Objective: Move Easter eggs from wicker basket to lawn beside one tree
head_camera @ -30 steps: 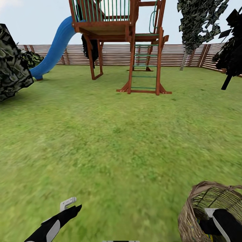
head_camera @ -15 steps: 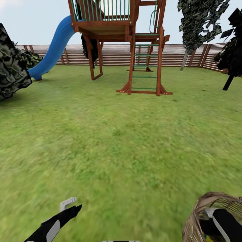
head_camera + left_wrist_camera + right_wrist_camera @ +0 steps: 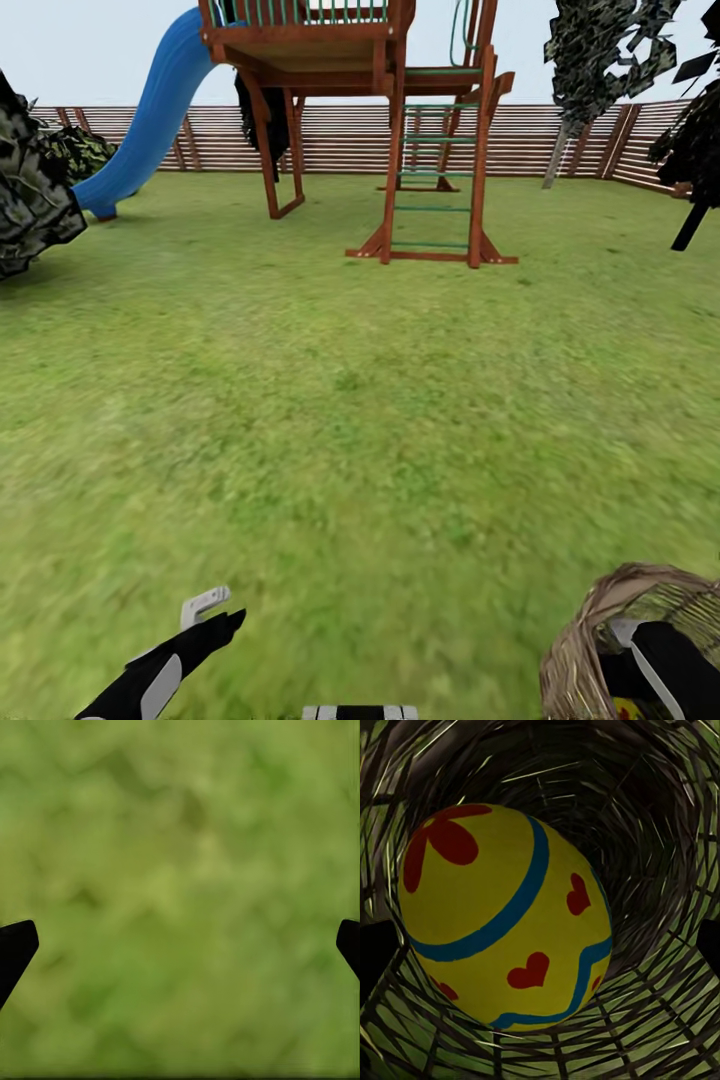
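One Easter egg [image 3: 502,919] lies close before the right gripper's camera, deep inside the wicker basket [image 3: 590,640], yellow with blue bands and red spots (other eggs, if any remain, are hidden from here). To do this pick well, I would centre the egg between the fingers before closing, squeeze gently across its middle so the smooth shell cannot squirt sideways, then lift straight up clear of the rim without dragging the weave. The right gripper's fingertips show faintly against the dark wicker, spread wide at the edges of its view, so it does not grip the egg. The left gripper [image 3: 180,945] hovers over bare lawn [image 3: 360,420] with its jaws spread wide and holding nothing, well apart from the basket.
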